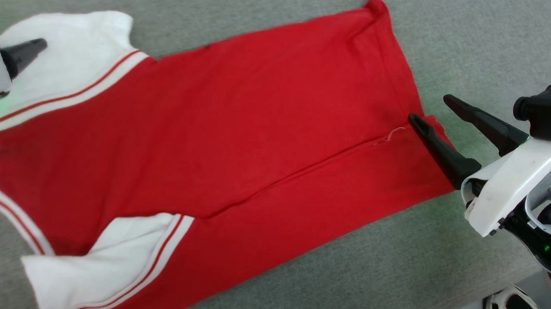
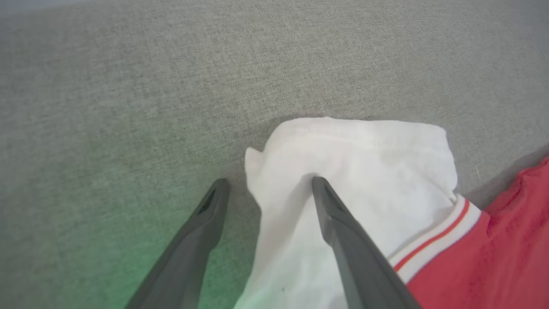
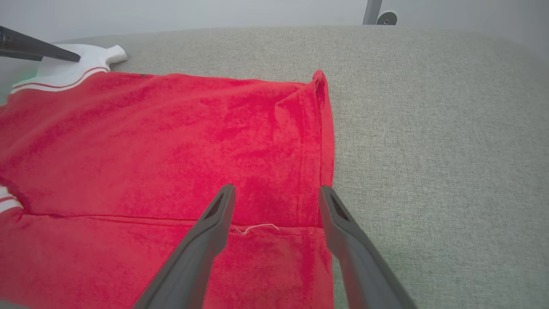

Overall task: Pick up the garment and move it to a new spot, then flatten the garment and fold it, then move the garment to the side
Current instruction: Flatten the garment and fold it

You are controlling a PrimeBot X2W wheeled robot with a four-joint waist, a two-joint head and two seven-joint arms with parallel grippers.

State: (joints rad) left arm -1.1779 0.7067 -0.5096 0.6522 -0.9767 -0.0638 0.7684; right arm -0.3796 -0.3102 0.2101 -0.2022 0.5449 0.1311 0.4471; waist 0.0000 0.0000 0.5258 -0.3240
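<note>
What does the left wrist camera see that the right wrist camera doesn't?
Left wrist view's extras: the left gripper up close, jaws open, one finger over the white sleeve and the other over the grey cloth surface, plus the sleeve's stitched edge.
Right wrist view's extras: the right gripper, jaws open over the bottom hem of the red T-shirt, a loose white thread, and a metal post far behind.
Both: the white sleeve with striped trim, the T-shirt's red body, the grey surface, and a finger of the left gripper.

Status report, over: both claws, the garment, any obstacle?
Left claw open, astride the white sleeve edge. Right claw open at the hem, holding nothing. Garment spread on grey surface, near side folded in. No obstacle seen.
</note>
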